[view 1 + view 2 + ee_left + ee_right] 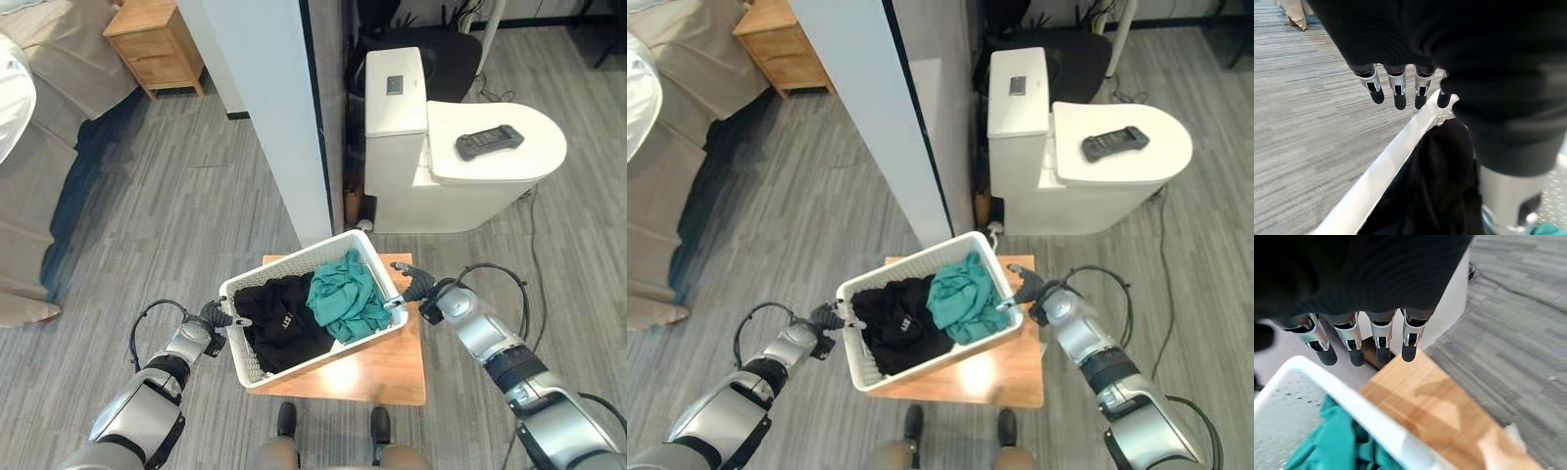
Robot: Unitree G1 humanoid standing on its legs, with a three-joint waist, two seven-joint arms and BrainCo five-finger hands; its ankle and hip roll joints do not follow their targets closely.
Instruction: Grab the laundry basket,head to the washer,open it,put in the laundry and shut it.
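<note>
- A toilet (460, 137), white with a round top, stands well ahead to your right, past a white partition (274, 108); a black remote (489, 142) lies on its lid. Judged: the walk and loading are all ahead.
- The wooden stool (392, 372) directly in front of you carries the load and sits square on the floor.
- The laundry basket (367, 257), white and perforated, rests skewed on the stool, one corner toward the partition. Inside lie a black garment (279, 328) and a teal garment (348, 299), both below the rim.
- Your left hand (211, 328) is at the basket's near-left end, fingers straight and relaxed just outside the rim, holding nothing.
- Your right hand (416, 284) is at the opposite end, fingers likewise extended above the rim, nothing grasped.
- Recommendation: bring both hands inward together, hook the fingers under the rim at each end and curl them before lifting. Match heights, since the skewed basket could tip and spill cloth. Lift straight up off the stool.
</note>
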